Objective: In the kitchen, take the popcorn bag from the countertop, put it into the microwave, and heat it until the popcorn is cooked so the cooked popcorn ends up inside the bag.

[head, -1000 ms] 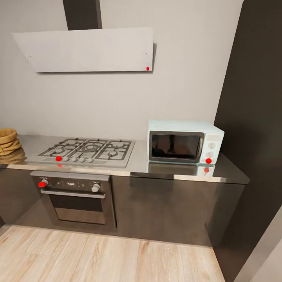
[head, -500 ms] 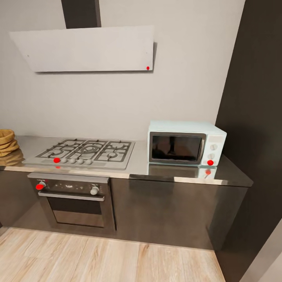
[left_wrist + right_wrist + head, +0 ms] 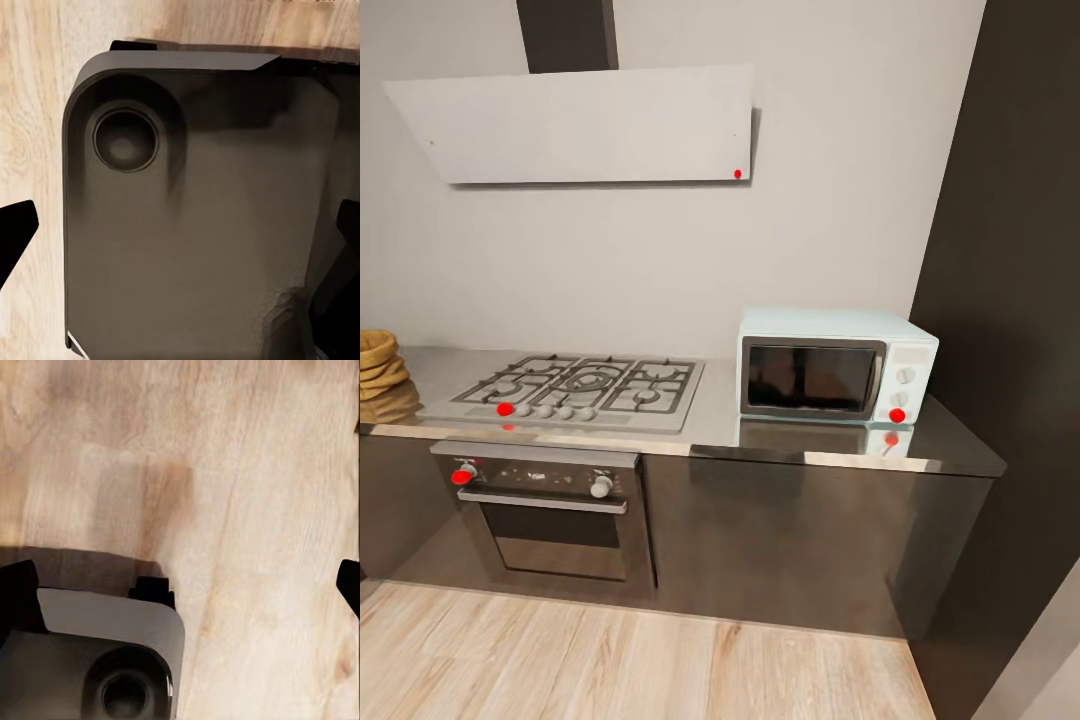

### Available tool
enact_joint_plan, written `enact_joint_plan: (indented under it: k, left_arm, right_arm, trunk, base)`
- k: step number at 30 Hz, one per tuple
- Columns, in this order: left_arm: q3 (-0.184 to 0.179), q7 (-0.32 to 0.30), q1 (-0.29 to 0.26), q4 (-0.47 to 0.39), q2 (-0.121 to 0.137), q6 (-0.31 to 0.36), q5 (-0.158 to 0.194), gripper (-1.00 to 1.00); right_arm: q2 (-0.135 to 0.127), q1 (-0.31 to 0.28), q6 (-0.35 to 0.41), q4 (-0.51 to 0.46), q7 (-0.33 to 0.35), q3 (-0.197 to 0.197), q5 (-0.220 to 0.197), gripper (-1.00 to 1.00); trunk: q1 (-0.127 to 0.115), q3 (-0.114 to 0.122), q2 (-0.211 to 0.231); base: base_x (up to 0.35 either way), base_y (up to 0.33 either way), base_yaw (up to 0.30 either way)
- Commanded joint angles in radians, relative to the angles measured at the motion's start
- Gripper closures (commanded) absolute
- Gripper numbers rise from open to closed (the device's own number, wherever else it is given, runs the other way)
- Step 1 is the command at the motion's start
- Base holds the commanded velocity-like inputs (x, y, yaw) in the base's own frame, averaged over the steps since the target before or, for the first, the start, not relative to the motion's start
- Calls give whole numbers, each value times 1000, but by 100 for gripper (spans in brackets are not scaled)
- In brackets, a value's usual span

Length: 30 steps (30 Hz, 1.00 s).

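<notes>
The popcorn bag [image 3: 378,362] stood at the far left end of the countertop [image 3: 720,425], partly cut by the edge of the head view. Its rolled rim was visible, but what was inside it could not be seen. The microwave [image 3: 835,365] stood at the right end of the same countertop, well apart from the bag, with its dark door closed. Behind the glass nothing could be made out clearly. Between them lay the gas hob [image 3: 575,388], and below it the oven [image 3: 545,510] was shut too.

In the left wrist view, the left gripper [image 3: 180,236] had its fingertips wide apart over the robot's dark base [image 3: 195,225]. The right gripper [image 3: 187,585] was also spread open, with the wooden floor [image 3: 247,510] between its fingers.
</notes>
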Motion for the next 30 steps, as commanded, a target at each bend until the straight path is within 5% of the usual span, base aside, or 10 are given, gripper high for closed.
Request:
enact_joint_plan:
  k: [1, 6, 8, 13, 18, 22, 23, 30]
  left_arm:
    - [2, 1, 0, 0, 0, -7, 6, -100]
    - [2, 1, 0, 0, 0, -15, 6, -100]
    - [2, 1, 0, 0, 0, -16, 6, -100]
    - [2, 1, 0, 0, 0, -15, 6, -100]
    - [2, 1, 0, 0, 0, -16, 6, -100]
    - [1, 1, 0, 0, 0, -16, 6, -100]
    - [1, 1, 0, 0, 0, -16, 6, -100]
    - [0, 1, 0, 0, 0, -15, 5, -100]
  right_arm:
    - [-1, 0, 69, -112, 3, 1, 4, -100]
    - [27, -26, 277, -514, -2, 1, 3, -100]
    - [63, -110, 346, -602, -4, 0, 4, -100]
    - [99, -387, 449, -632, -9, -9, -2, -100]
    - [99, -567, 549, -641, -40, -32, -6, -100]
    - [88, -736, 579, -644, -189, -113, -1, -100]
    - [85, -760, 568, -645, -241, -131, -1, -100]
    - [84, -850, 470, -613, -312, -141, -7, -100]
  trunk:
    - [0, -1, 0]
    - [0, -1, 0]
    - [0, -1, 0]
    - [0, -1, 0]
    - [0, -1, 0]
    - [0, -1, 0]
    - [0, -1, 0]
    - [0, -1, 0]
  base:
    - [0, 0, 0]
    - [0, 0, 0]
    - [0, 0, 0]
    - [0, 0, 0]
    - [0, 0, 0]
    - [0, 0, 0]
    - [0, 0, 0]
    - [0, 0, 0]
